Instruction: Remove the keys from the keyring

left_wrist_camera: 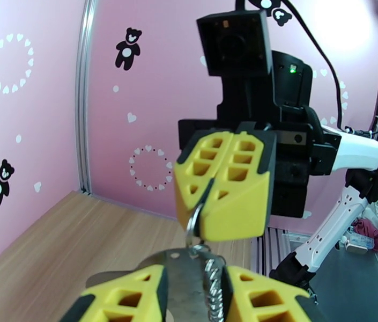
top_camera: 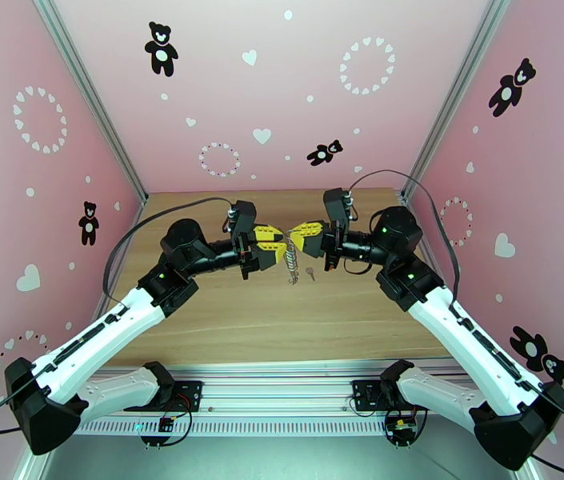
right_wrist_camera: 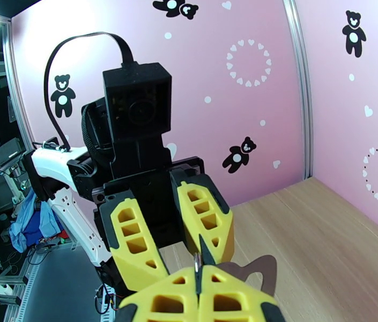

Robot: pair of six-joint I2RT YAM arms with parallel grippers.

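The keyring (top_camera: 291,266) hangs in the air between the 2 hands, and its chain (left_wrist_camera: 214,283) drops toward the tabletop (top_camera: 226,322), so its long axis runs up and down. The right hand (left_wrist_camera: 204,213) is pressed together, pinching a small ring (left_wrist_camera: 193,224) at the top. The left hand (left_wrist_camera: 194,288) faces it tip to tip, partway spread, with a flat metal piece (left_wrist_camera: 180,277) and the chain hanging at its fingertips. 1 key (top_camera: 310,273) lies loose on the tabletop, just right of the hanging chain. I cannot tell where the other key is.
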